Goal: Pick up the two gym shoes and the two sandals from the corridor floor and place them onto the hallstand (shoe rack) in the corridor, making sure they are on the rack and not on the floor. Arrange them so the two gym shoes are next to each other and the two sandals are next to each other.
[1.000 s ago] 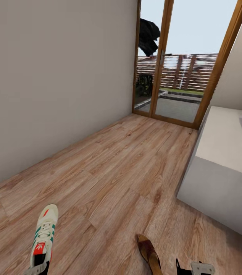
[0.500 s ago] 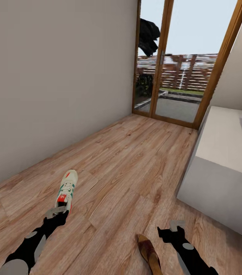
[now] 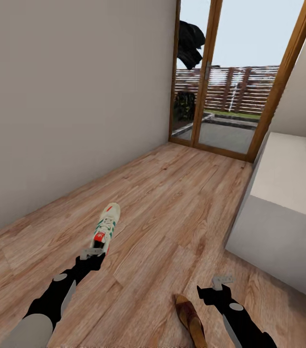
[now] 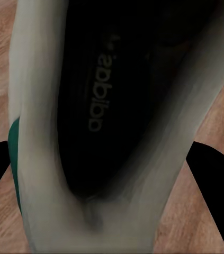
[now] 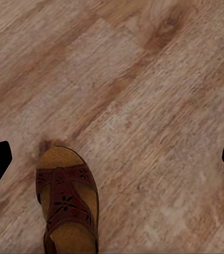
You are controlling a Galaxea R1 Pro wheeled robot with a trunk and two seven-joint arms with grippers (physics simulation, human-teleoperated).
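Note:
A white gym shoe [image 3: 106, 226] with green stripes and a red-orange tongue patch hangs above the corridor floor [image 3: 162, 212], toe pointing away from me. My left gripper [image 3: 93, 252] is shut on its heel. The left wrist view looks straight into the gym shoe's dark opening [image 4: 106, 106], with black fingers [image 4: 212, 180] at either side. A dark-brown sandal [image 3: 190, 319] with a tan insole lies on the planks near the bottom edge. My right gripper [image 3: 218, 283] hovers open just right of it and holds nothing. In the right wrist view the sandal [image 5: 66, 206] lies below the open right gripper [image 5: 113, 159]. The pale grey-white hallstand [image 3: 288, 217] stands at the right.
A plain grey wall [image 3: 66, 106] runs along the left. A wood-framed glass door [image 3: 230, 87] closes the corridor's far end, with a fence outside. Bare plank floor stretches between the wall and the hallstand.
My left arm has reached forward and to the right, carrying the gym shoe up off the lower left. My right gripper has come up into view beside the sandal.

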